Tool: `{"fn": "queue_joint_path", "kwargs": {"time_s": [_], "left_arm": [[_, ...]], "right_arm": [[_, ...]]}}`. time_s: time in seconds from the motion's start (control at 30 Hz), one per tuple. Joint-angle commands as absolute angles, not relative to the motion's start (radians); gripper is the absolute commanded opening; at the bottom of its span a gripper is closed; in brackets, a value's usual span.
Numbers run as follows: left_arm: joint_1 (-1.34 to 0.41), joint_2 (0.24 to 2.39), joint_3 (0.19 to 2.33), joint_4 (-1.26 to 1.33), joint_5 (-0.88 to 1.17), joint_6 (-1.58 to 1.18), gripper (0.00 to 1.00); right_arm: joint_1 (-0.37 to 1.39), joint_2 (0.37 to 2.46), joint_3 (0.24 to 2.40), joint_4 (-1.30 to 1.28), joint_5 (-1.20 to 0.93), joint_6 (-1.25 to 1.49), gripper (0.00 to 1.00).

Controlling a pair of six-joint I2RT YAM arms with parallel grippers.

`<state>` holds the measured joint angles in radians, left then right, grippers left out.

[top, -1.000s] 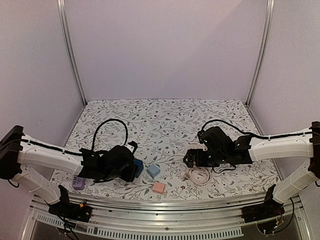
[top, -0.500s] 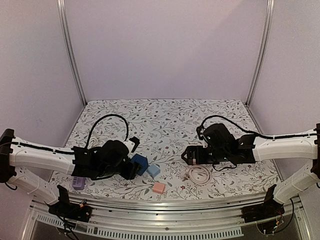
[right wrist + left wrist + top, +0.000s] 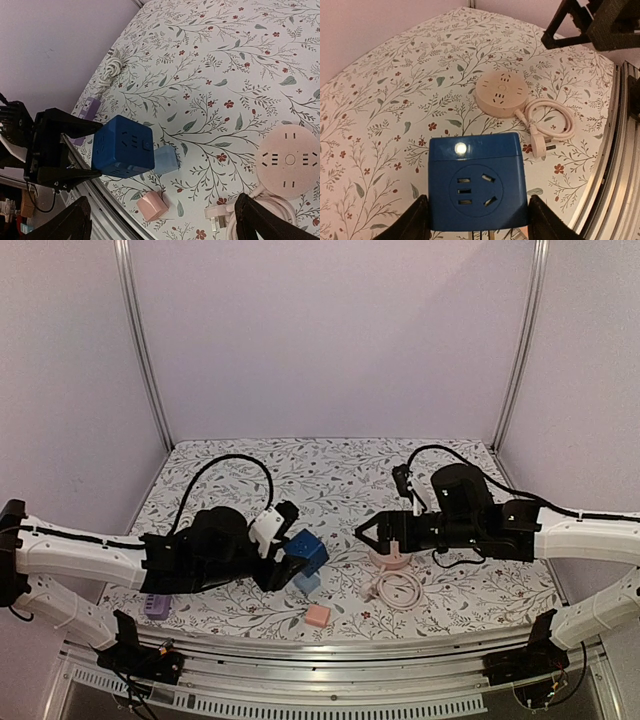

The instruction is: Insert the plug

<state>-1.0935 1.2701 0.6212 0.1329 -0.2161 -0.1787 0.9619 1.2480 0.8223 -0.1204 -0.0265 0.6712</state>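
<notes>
My left gripper (image 3: 290,560) is shut on a dark blue cube socket (image 3: 307,551) and holds it above the table. In the left wrist view the cube (image 3: 475,187) fills the space between my fingers, its socket face and lit button towards the camera. A pale pink round power strip (image 3: 388,558) lies on the table, with its coiled cable and plug (image 3: 374,591) just in front. My right gripper (image 3: 368,533) is open and empty, raised left of the round strip. The right wrist view shows the cube (image 3: 124,146), the round strip (image 3: 290,161) and the plug (image 3: 217,212).
A light blue cube (image 3: 307,583) and a pink cube (image 3: 318,616) sit below the held cube near the front edge. A purple strip (image 3: 153,606) lies at the front left. A white cable coil (image 3: 111,67) lies far left. A metal rail (image 3: 320,645) runs along the front.
My left gripper has lifted the blue cube up and to the right. My right gripper has risen and pulled back, uncovering the round pink strip.
</notes>
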Motion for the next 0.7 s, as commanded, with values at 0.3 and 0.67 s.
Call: {"fn": "queue_joint_path", "kwargs": {"time_s": [0.3, 0.67], "left_arm": [[-1.083, 1.367, 0.690, 0.344, 0.167, 0.153, 0.00], [-1.076, 1.349, 0.683, 0.367, 0.214, 0.227, 0.00]], "right_arm": [[0.947, 1.294, 1.002, -0.239, -0.385, 0.680, 0.99], [0.855, 1.323, 0.945, -0.236, -0.569, 0.740, 0.99]]}}
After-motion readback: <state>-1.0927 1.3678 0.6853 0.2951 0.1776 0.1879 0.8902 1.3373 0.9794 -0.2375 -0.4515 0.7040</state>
